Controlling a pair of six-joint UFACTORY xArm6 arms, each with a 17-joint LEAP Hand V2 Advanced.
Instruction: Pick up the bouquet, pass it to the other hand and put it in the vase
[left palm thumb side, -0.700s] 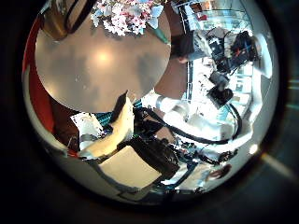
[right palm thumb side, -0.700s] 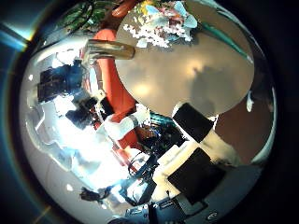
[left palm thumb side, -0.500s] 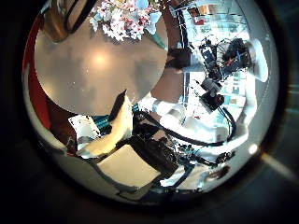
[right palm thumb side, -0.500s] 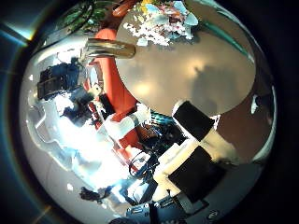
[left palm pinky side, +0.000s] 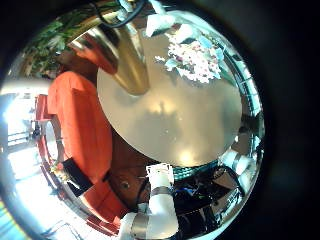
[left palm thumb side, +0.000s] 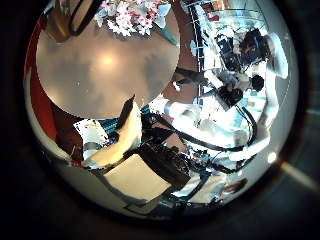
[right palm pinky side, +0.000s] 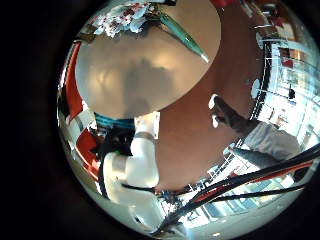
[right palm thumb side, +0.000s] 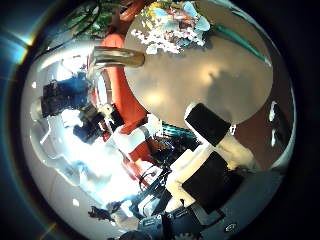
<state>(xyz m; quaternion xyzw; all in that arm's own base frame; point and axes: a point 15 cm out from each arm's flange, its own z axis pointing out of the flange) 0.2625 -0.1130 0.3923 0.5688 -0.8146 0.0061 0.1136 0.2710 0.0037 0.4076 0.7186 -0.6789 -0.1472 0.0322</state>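
The bouquet (left palm pinky side: 192, 55) lies flat on the round table (left palm pinky side: 180, 120), near its far edge, with its long green stems (right palm pinky side: 185, 35) trailing across the tabletop. A brass-coloured vase (left palm pinky side: 125, 55) stands upright on the same table, apart from the flowers. Neither hand touches the bouquet; both palms look down on it from well off, so I judge the task not yet begun: the pick-up, the hand-over and the placing in the vase all remain. The left hand (left palm thumb side: 115, 140) shows pale fingers lying loosely extended, holding nothing. The right hand (right palm thumb side: 215, 150) shows black and white fingers likewise relaxed and empty. The left little-finger view gives the clearest sight of vase and flowers together; the right little-finger view shows the stems plainly but no vase that I can make out. An orange seat (left palm pinky side: 80, 120) stands beside the table.
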